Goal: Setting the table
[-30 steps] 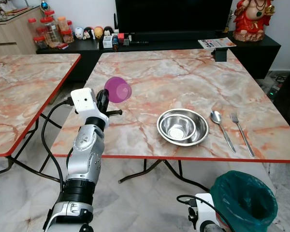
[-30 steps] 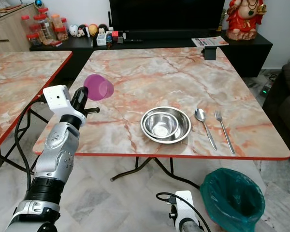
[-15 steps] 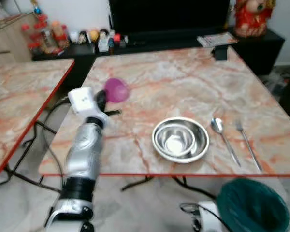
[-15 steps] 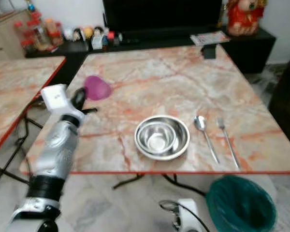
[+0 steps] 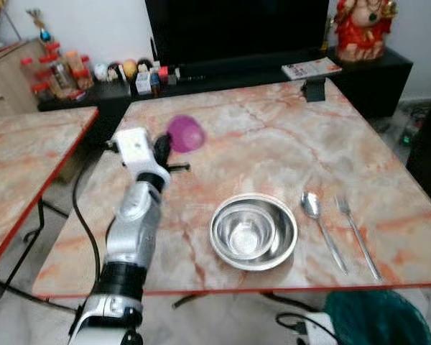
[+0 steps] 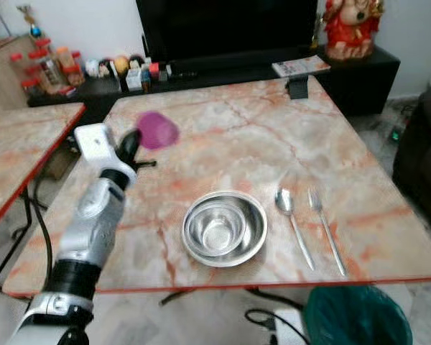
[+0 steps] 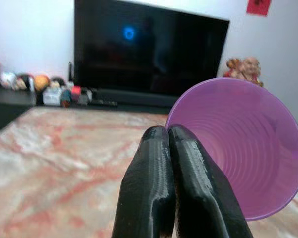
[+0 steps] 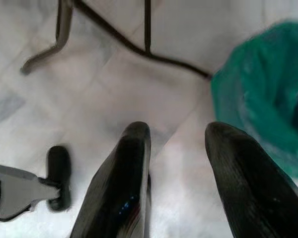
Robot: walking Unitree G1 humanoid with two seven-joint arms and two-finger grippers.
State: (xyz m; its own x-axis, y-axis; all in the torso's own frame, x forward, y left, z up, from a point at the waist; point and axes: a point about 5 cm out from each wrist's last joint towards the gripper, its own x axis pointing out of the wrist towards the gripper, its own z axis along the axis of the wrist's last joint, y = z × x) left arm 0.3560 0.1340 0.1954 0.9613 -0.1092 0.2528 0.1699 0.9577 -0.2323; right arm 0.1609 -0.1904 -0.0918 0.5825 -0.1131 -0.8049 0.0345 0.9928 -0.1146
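You have one purple cup, one steel bowl, one spoon, one fork, two marble tables, and one green bin.

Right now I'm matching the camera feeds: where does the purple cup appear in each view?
Left eye view: purple cup upper left of centre, held over the marble table by the left gripper.
Right eye view: upper left, beyond the steel bowl.
Left wrist view: right of the shut fingers, mouth facing the camera.
Right wrist view: floor and green bin.
Shared landmark: the black TV.

Marble tables; black television
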